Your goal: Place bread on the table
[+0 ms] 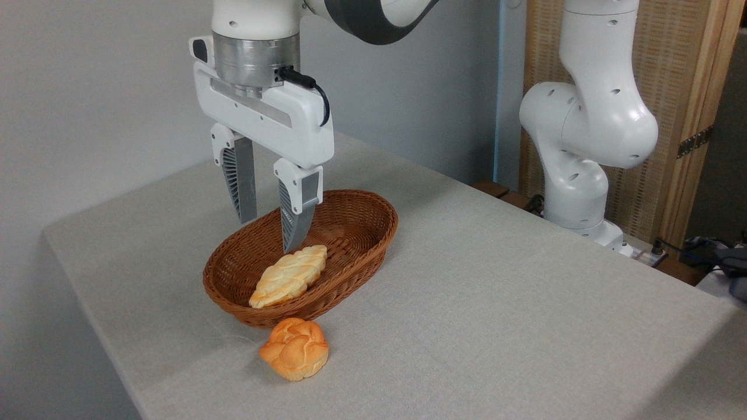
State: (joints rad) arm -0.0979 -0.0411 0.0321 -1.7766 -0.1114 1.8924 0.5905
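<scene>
My gripper (271,233) hangs over the back left part of the basket (373,248), fingers pointing straight down and spread wide apart, with nothing between them. The left finger's tip sits above the basket's far rim, the right finger's tip dips lower, just behind the bread (289,276) as the camera sees it (whether it touches the loaf I cannot tell). The bread lies inside the basket, a pale golden braided loaf angled along the basket's length, its lower pointed end resting against the near wall and its upper end toward the middle. The basket stands on the table (496,303), left of centre. Just in front of the basket, on the cloth, sits a round knotted roll (295,349), deeper orange than the loaf, close to the basket's near wall. At the table's far right edge rises the white base of my arm (583,140).
</scene>
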